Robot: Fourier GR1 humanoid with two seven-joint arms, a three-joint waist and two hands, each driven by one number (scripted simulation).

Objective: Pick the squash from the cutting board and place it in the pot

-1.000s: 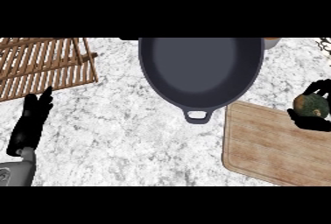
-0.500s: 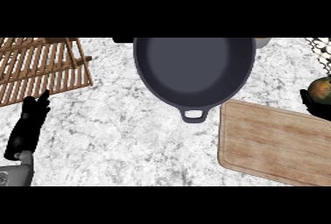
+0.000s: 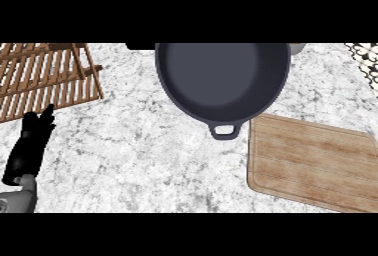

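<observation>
- The pot point(image 3: 221, 80) sits at the counter's point(image 3: 140, 150) far edge, near the middle; it is dark, wide and shallow, and nothing lies in it.
- A small loop handle point(image 3: 224, 131) juts from the pot's near rim, just beside the board's far left corner.
- The board point(image 3: 314, 162) lies toward the counter's near right corner, slightly turned, its right end cut by the view's edge. Its wooden top is bare.
- The squash shows nowhere in this view: not on the board, not in the pot, not on the counter.
- The left hand point(image 3: 31, 145) rests near the counter's left edge, fingers straight and held together, pointing away from the robot; it holds nothing and touches nothing but is just short of the rack.
- Its grey forearm point(image 3: 16, 202) comes in at the near left corner.
- The right hand is out of view, so whether it grips anything cannot be told.
- A slatted wooden rack point(image 3: 44, 77) fills the far left corner, lying at an angle.
- A dark mesh object point(image 3: 367, 55) peeks in at the far right corner, too cropped to tell what it is.
</observation>
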